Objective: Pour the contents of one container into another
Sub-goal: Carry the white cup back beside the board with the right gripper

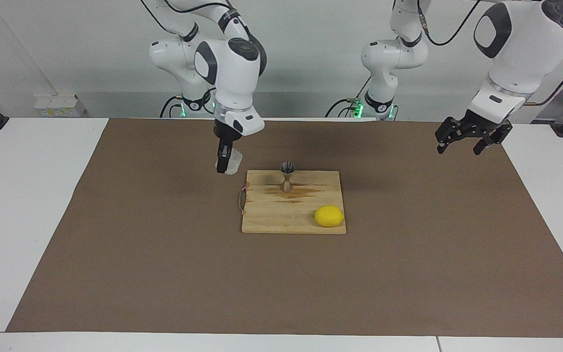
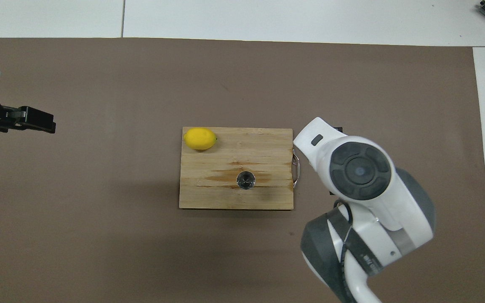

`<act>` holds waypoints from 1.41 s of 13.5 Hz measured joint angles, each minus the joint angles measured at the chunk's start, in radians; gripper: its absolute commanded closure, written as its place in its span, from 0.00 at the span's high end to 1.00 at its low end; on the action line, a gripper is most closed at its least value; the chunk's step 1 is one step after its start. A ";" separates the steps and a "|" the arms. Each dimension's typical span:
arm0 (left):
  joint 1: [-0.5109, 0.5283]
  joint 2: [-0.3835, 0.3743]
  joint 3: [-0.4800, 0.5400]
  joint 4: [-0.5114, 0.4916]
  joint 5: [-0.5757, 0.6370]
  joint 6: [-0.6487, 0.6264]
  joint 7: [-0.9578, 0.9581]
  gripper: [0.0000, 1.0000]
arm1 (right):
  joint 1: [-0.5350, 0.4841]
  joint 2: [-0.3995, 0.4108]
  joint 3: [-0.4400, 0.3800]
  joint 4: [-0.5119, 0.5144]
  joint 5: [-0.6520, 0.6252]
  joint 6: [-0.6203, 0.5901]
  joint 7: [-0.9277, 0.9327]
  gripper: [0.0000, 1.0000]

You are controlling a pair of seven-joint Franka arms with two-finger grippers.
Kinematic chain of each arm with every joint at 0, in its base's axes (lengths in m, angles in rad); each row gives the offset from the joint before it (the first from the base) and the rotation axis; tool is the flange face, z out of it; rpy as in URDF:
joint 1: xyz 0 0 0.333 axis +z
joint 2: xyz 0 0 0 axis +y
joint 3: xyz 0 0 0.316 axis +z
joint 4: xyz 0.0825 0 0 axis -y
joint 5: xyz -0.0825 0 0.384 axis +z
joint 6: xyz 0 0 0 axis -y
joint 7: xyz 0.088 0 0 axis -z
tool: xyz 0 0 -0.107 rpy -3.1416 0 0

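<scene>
The metal hourglass jigger point(image 1: 287, 177) point(image 2: 246, 179) stands upright on the wooden cutting board point(image 1: 281, 220) point(image 2: 209, 198), on a dark wet-looking stain. My right gripper point(image 1: 224, 166) is shut on the small clear textured glass cup point(image 1: 234, 160). It holds the cup in the air over the brown mat, just off the board's edge toward the right arm's end. In the overhead view the right arm's body hides both gripper and cup. My left gripper point(image 1: 472, 139) point(image 2: 36, 120) waits open in the air over the mat at the left arm's end.
A yellow lemon point(image 1: 329, 216) point(image 2: 200, 139) lies on the board's corner farthest from the robots, toward the left arm's end. A thin metal handle point(image 1: 241, 199) point(image 2: 295, 170) sticks out of the board's edge on the right arm's side. The brown mat point(image 1: 164, 274) covers the table.
</scene>
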 measured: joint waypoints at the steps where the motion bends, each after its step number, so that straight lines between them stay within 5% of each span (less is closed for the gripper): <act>1: 0.000 0.000 0.000 0.000 0.000 0.000 0.000 1.00 | -0.033 0.000 0.000 -0.005 0.038 0.000 -0.036 0.00; 11: 0.027 0.000 0.008 0.006 0.000 0.014 0.002 1.00 | -0.378 -0.017 -0.003 -0.240 0.279 0.212 -0.586 0.00; 19: 0.031 -0.016 -0.007 0.040 0.000 -0.061 0.025 1.00 | -0.417 0.025 -0.001 -0.391 0.282 0.498 -0.655 0.00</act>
